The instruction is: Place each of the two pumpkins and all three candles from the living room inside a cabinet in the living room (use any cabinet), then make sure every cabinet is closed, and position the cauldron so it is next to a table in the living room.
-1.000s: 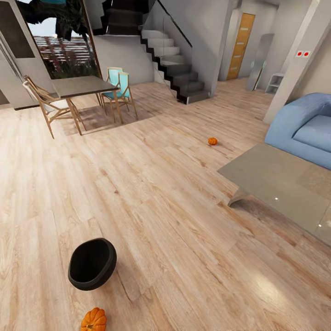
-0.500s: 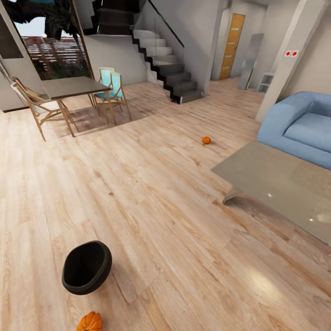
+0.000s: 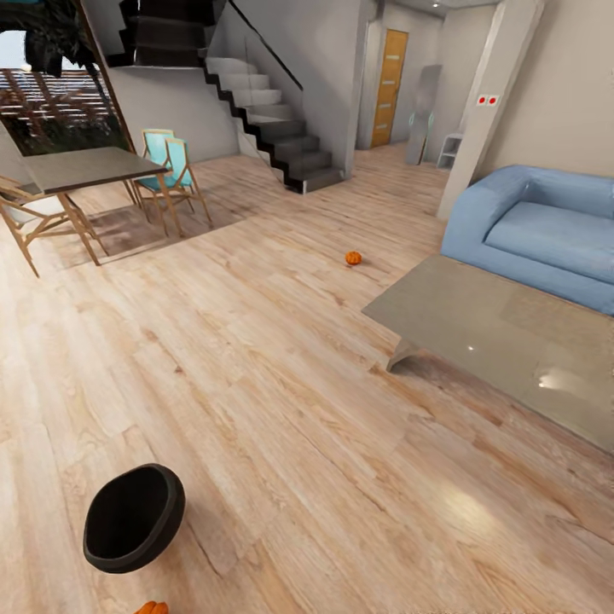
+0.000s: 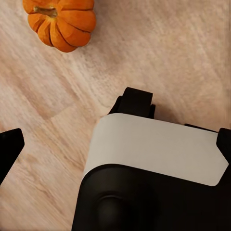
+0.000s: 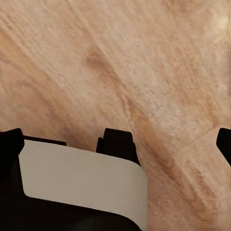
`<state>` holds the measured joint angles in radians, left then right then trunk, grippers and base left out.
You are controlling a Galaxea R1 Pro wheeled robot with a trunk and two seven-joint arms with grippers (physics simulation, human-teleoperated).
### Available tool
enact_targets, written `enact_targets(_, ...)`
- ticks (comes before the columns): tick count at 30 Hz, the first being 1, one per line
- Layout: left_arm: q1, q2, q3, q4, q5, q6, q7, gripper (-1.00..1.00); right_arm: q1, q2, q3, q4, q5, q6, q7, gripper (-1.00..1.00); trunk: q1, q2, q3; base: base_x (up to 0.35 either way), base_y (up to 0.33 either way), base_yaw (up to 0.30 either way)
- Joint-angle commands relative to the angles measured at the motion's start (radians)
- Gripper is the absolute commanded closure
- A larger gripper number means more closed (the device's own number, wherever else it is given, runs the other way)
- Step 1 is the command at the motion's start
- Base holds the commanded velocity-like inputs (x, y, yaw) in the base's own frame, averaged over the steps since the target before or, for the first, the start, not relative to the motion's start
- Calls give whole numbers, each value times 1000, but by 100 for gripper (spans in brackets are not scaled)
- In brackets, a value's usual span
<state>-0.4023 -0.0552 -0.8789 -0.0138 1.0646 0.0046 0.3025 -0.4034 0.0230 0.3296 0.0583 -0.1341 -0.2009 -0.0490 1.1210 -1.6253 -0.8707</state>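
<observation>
near pumpkin [image 3: 152,608]: cut by head view's bottom edge
far pumpkin [image 3: 353,257]: ribs, stem too small
desk [image 3: 477,324]: right end cropped

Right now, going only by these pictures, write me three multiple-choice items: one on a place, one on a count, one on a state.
1. Where does the far pumpkin lie?
A. On the wood floor beyond the low grey table
B. On the blue sofa
C. Inside the cauldron

2. How many turquoise chairs stand by the dining table?
A. None
B. Two
C. Five

3. What state is the cauldron in?
A. Full of candles
B. Covered by a lid
C. Open and empty

Answers: 1 A, it sits on bare boards past the table's corner. 2 B, two turquoise backs show side by side. 3 C, its dark inside shows with nothing in it.
</observation>
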Motion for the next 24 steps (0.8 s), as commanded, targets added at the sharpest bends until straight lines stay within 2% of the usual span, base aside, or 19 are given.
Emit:
enact_targets(1, 0, 0, 0, 1, 0, 0, 0, -100, 0, 1, 0, 0, 0, 0, 0, -100, 0, 0, 0, 85, 0, -19)
enact_targets(24, 0, 0, 0, 0, 0, 0, 0, -100, 0, 0, 0, 0, -1, 0, 0, -100, 0, 0, 0, 316, 0, -1)
